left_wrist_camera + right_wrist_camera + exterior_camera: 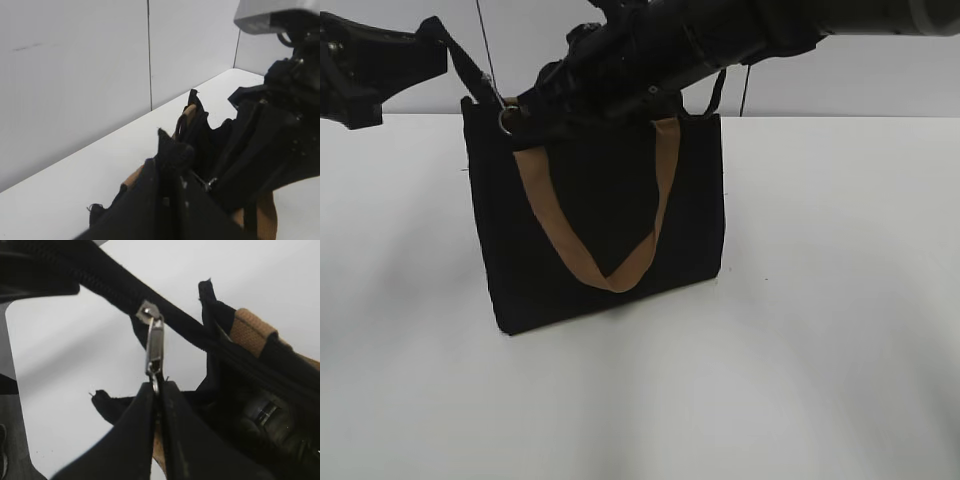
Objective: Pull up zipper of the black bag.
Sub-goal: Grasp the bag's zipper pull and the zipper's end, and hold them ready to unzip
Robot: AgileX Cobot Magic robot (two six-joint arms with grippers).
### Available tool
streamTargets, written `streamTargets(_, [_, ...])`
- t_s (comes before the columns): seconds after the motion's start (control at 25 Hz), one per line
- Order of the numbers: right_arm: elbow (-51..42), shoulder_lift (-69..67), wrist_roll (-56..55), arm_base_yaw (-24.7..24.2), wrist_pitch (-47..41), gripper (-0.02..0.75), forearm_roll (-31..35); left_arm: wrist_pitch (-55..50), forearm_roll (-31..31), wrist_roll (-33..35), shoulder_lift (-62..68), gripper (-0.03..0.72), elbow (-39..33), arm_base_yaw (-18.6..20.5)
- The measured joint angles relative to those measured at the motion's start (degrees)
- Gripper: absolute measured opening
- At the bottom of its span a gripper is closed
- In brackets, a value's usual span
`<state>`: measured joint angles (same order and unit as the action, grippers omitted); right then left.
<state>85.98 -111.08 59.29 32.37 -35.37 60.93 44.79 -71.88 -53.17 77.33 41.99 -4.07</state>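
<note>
The black bag [600,230] stands upright on the white table, its tan strap handle [610,270] hanging down its front. My left gripper [428,42] is shut on the black fabric tail of the zipper at the bag's top left corner and holds it taut; it also shows in the left wrist view [172,150]. My right gripper [520,108] reaches across the bag's top to that same corner. In the right wrist view it [157,386] is shut on the silver zipper pull [155,345], which hangs from the slider [146,310] on the black zipper line [185,327].
The white table [820,350] spreads around the bag, with a pale wall behind it. The right arm [720,40] lies along the bag's top edge and hides most of the opening. A second tan handle [252,332] shows beside the opening.
</note>
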Motion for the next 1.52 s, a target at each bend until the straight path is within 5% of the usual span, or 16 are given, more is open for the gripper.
streamTargets(1.08, [0.0,-0.6,8.8,0.4,1.5,0.187,-1.4,0.0,0.0,0.0,0.0,0.022,0.0,0.0])
streamTargets(1.52, [0.0,-1.4,13.0,2.1,1.9,0.198,-1.4,0.0,0.0,0.0,0.0,0.022,0.0,0.0])
